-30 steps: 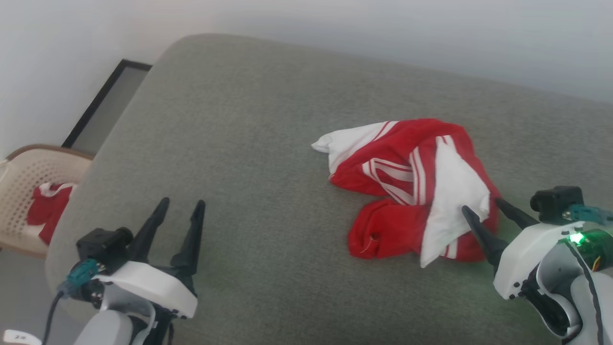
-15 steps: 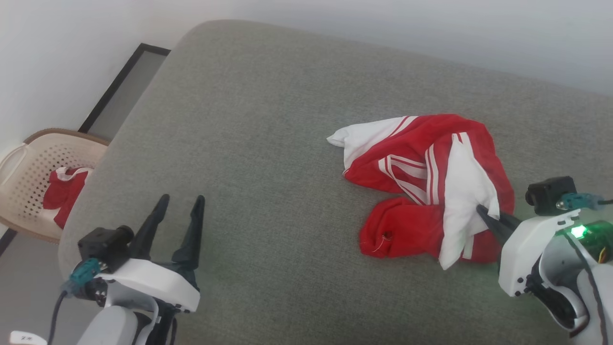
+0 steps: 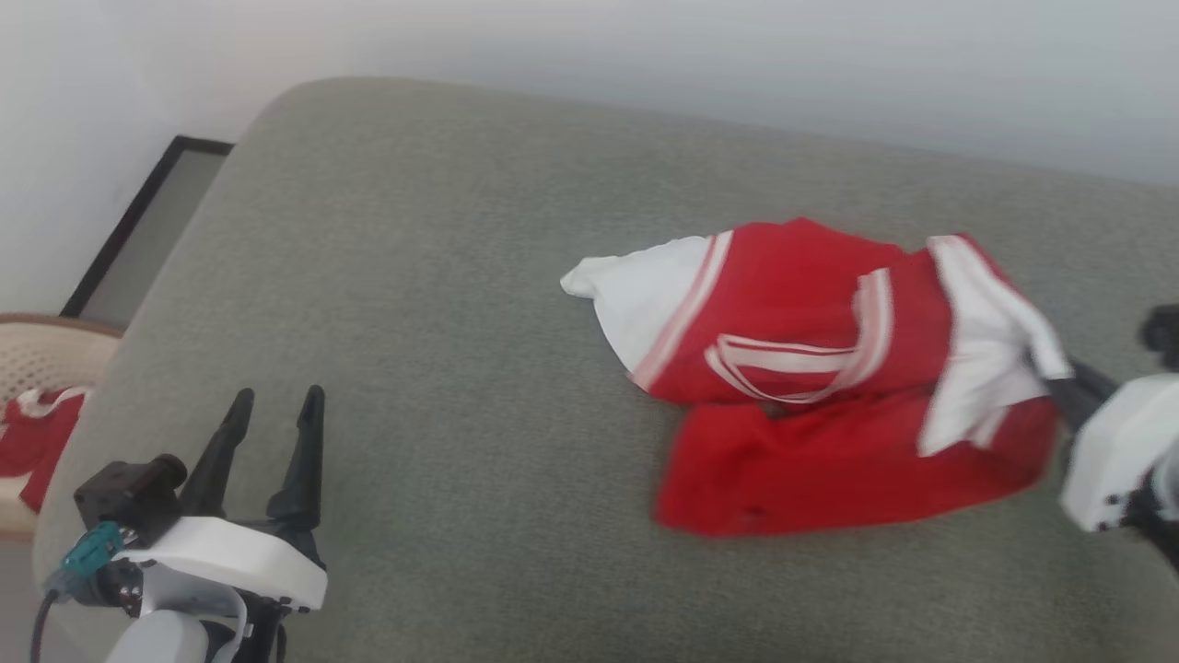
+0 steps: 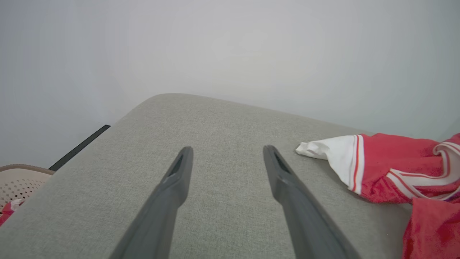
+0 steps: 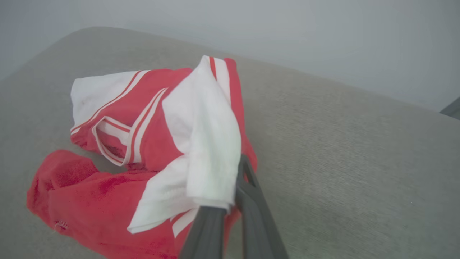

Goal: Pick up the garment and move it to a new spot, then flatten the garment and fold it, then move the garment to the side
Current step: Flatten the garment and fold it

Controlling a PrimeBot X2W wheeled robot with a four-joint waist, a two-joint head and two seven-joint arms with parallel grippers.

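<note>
Since our right jaws clamp the garment [image 5: 154, 147] by one sleeve (left jaws apart), dragging may pull it free.

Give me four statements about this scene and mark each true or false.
1. The right gripper is shut on the red T-shirt's white sleeve. True.
2. The left gripper holds the T-shirt's hem. False: it is open, empty and apart from the T-shirt.
3. The T-shirt lies flat. False: it is crumpled on the grey cushion.
4. A beige basket holding red cloth stands at the cushion's left. True.
</note>
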